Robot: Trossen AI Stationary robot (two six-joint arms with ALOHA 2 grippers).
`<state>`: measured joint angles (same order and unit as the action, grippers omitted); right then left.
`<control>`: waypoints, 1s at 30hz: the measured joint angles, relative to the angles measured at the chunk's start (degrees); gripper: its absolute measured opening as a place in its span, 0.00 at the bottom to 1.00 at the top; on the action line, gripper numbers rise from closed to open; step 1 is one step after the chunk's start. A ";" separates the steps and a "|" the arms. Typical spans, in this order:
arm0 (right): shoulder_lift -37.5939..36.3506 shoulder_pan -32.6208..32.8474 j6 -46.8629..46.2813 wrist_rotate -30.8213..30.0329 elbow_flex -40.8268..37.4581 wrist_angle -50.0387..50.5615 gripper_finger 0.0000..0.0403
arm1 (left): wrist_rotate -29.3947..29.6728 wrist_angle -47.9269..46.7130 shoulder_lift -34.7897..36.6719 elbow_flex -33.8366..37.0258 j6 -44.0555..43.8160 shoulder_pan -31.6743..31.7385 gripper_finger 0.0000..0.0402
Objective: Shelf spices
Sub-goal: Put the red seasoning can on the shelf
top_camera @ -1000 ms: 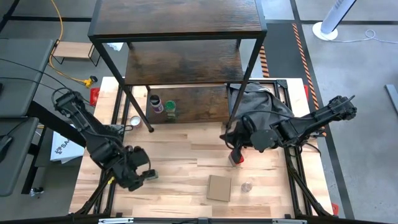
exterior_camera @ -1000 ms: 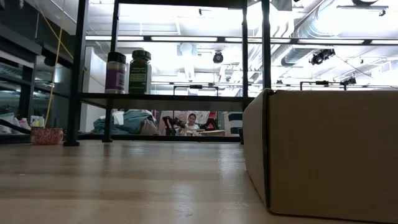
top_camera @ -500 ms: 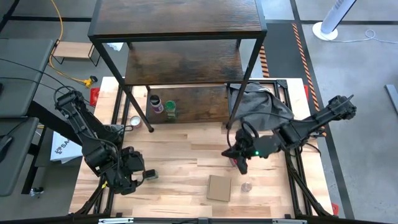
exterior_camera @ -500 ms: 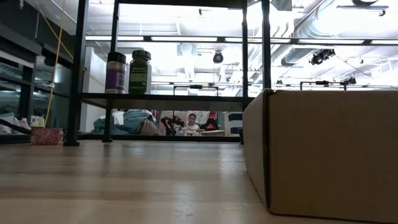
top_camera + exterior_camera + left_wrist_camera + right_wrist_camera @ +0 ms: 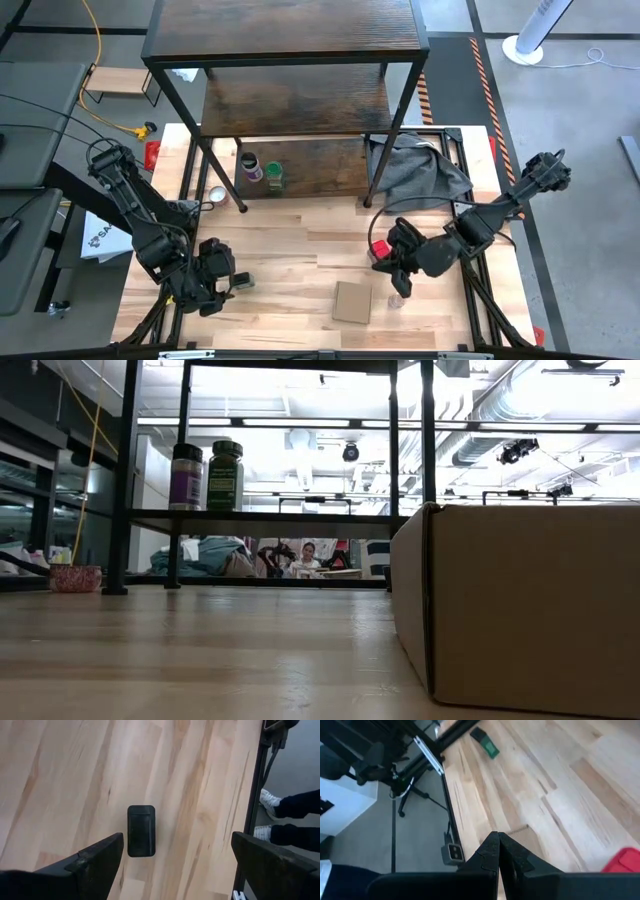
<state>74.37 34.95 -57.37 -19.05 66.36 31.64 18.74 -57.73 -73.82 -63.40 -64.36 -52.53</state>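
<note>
Two spice jars already stand on the shelf's (image 5: 300, 165) lowest board near its left post: the purple-lidded jar (image 5: 250, 165) and the green-lidded jar (image 5: 274, 176), touching or nearly so. Three containers are not yet shelved.

The left gripper (image 5: 172, 852) hovers above the table's (image 5: 300, 240) front left corner with its fingers spread wide, the dark spice container (image 5: 141, 830) lying flat on the wood below, nearer one finger than the other. If the gripper descends as it stands, that finger could land on the container or knock it aside instead of straddling it; lying low and flat, it also offers little to pinch.

The right gripper (image 5: 398, 268) sits toward the front right of the table with its fingers pressed together, holding nothing. The red boxy container (image 5: 379, 249) stands just beside it, and the pale container (image 5: 397, 299) lies near the front edge, beside the brown cardboard box (image 5: 352, 301). A sweep of the shut gripper could topple the red box or roll the pale one off the front edge.
</note>
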 joint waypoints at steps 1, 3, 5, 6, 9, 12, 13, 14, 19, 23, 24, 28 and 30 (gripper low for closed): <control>0.00 0.33 -0.80 0.00 -0.01 0.60 0.00 | 0.12 -0.01 -0.02 0.00 -0.43 0.00 0.91; 0.00 0.75 -2.52 0.02 0.00 2.43 0.00 | 0.62 -0.05 -0.02 0.00 -1.66 0.00 0.91; 0.00 0.88 -4.52 0.02 0.01 4.16 0.00 | 1.16 -0.05 -0.02 0.00 -2.69 0.00 0.91; 0.00 0.87 -5.42 0.25 -0.01 4.98 0.00 | 1.31 -0.05 -0.02 0.00 -2.88 0.00 0.91; 0.01 0.84 -5.74 2.02 -0.02 6.28 0.00 | 1.31 -0.08 -0.04 0.00 -2.91 0.00 0.91; 0.19 0.82 -7.46 2.38 -0.02 8.20 0.00 | 1.31 -0.08 -0.04 0.00 -2.91 0.00 0.91; 0.49 0.66 -8.74 2.71 0.01 8.98 0.01 | 1.26 -0.08 -0.04 0.00 -2.91 0.00 0.91; 0.97 0.57 -9.77 2.93 -0.01 9.60 0.02 | 1.14 -0.08 -0.04 0.00 -2.91 0.00 0.91; 5.25 -0.39 -10.18 6.12 -0.02 9.99 0.22 | 1.05 -0.30 -0.04 0.02 -2.93 0.00 0.91; 9.42 -1.57 -13.78 4.76 -0.02 10.56 0.44 | 1.02 -0.32 -0.07 0.02 -3.02 0.00 0.91; 10.29 -2.04 -14.30 4.31 -0.02 11.04 0.49 | 0.93 -0.32 -0.07 0.02 -3.07 0.01 0.91; 13.03 -5.11 -17.76 3.69 -0.02 13.55 0.67 | -0.22 -0.61 -0.07 0.02 -4.52 0.00 0.91; 13.88 -7.01 -18.26 3.41 -0.02 15.38 0.73 | -0.64 -0.67 -0.07 0.02 -5.09 0.00 0.91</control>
<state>88.24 27.94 -75.63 -15.64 66.35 47.02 18.10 -58.39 -73.89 -63.37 -69.45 -52.53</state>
